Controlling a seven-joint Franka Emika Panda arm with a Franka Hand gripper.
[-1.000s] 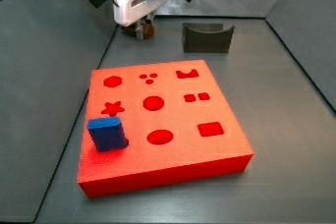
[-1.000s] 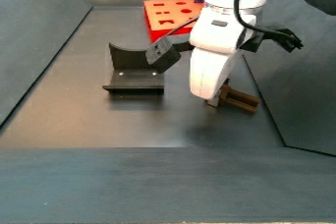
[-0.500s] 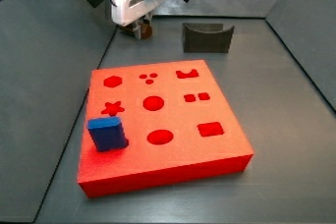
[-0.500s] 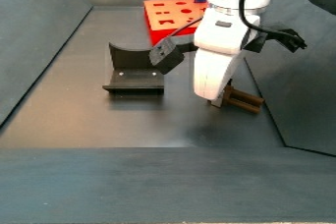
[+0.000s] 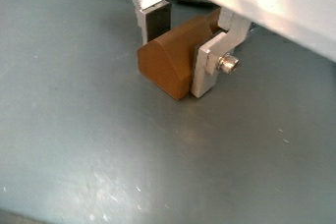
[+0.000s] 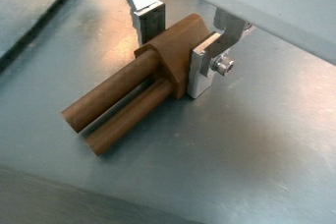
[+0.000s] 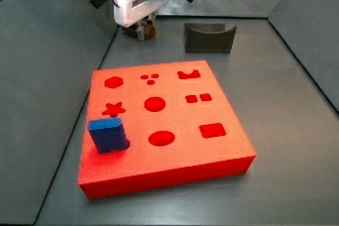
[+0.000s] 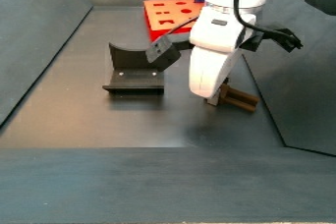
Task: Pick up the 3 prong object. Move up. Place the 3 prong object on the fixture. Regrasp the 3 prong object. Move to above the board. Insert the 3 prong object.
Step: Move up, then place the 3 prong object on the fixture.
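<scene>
Tool (image 6: pixel 178 43): unmoved since a second ago, fingers clamped on 3 prong object (image 6: pixel 132 105) lying on tabletop (image 5: pixel 118 169); pick-up grasp made, lift pending.

I've got the gripper (image 6: pixel 174 43) down at floor level beside the fixture (image 8: pixel 133 71), arm standing nearly upright over it. In both wrist views my silver fingers (image 5: pixel 214 59) press flat against either side of the 3 prong object (image 6: pixel 132 103), jaws closed onto its brown body. From a side view the white wrist (image 8: pixel 214 56) hangs just beside the fixture.
</scene>
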